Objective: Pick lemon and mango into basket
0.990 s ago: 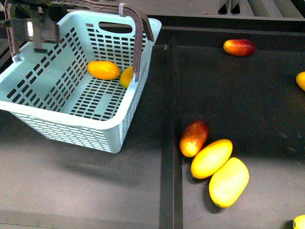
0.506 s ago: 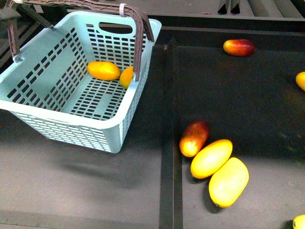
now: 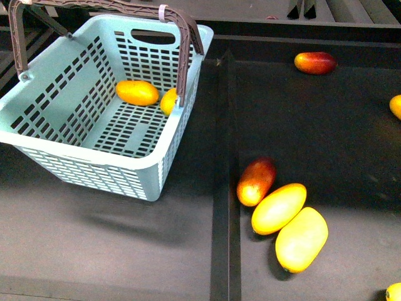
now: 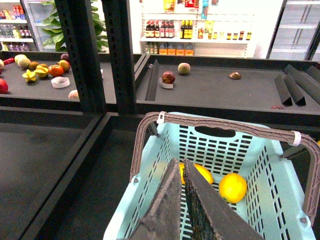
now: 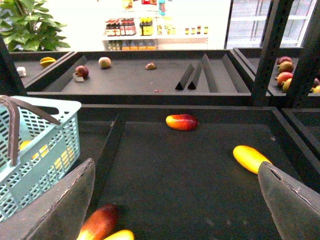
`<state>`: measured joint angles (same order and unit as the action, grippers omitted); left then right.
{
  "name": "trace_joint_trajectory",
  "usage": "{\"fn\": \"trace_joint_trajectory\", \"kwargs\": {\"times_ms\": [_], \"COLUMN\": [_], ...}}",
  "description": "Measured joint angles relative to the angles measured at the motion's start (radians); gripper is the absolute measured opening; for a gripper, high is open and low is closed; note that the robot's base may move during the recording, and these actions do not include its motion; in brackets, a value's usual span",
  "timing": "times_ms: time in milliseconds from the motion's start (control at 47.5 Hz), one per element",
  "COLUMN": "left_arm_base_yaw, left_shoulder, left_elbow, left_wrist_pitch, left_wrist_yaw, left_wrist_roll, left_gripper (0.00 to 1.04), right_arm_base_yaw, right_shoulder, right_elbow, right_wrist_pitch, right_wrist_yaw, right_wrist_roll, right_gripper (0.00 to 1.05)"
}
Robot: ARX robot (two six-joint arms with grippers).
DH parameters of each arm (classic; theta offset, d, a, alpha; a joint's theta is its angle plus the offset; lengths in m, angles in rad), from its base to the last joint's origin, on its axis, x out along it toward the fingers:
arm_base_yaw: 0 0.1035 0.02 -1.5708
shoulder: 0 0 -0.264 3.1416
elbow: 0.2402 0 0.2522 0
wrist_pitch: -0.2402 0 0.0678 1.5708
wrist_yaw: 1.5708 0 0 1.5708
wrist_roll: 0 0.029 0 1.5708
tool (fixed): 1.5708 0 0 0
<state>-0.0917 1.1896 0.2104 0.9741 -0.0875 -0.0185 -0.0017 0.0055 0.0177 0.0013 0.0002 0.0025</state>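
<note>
the light turquoise slotted plastic basket sits on the dark shelf at about 10 o'clock in the front view, its brown swing handle raised upright with a white tie near the top bar. on the basket floor, towards the far wall, lies the smooth oblong orange-yellow mango, and just beside it at 3 o'clock, partly hidden behind the handle post, is the small bright-yellow lemon. the two look close together, possibly touching; the post hides the gap.

neither arm shows in the front view. in the left wrist view the left gripper hangs over the basket with its two dark fingers pressed nearly together, nothing between them; the mango peeks out on both sides of the fingertips and the lemon lies clear beside it. in the right wrist view the right gripper has its jaws spread wide apart, empty, above the dark tray.

on that tray, at about 4 o'clock in the front view, a red-blushed mango touches a large yellow-orange mango, which touches a paler yellow mango. another red-blushed mango lies well apart at 1 o'clock, and a yellow fruit is cut off at the edge at 3 o'clock.
</note>
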Motion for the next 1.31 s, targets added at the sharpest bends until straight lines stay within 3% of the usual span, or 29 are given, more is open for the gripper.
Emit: {"fn": "trace_joint_trajectory", "kwargs": {"times_ms": [274, 1306], "left_arm_base_yaw": [0.087, 0.089], "left_shoulder": [-0.140, -0.914], "left_elbow": [-0.125, -0.195], "left_wrist_pitch": [-0.015, -0.698], "left_wrist_yaw": [0.079, 0.087], "left_wrist_roll": [0.005, 0.007], "left_gripper": [0.03, 0.03], "right_arm_base_yaw": [0.000, 0.000], "right_shoulder": [0.000, 0.000], "right_elbow": [0.000, 0.000], "right_wrist_pitch": [0.000, 0.000], "right_wrist_yaw": [0.000, 0.000], "right_wrist_roll": [0.000, 0.000], "right_gripper": [0.96, 0.96]}}
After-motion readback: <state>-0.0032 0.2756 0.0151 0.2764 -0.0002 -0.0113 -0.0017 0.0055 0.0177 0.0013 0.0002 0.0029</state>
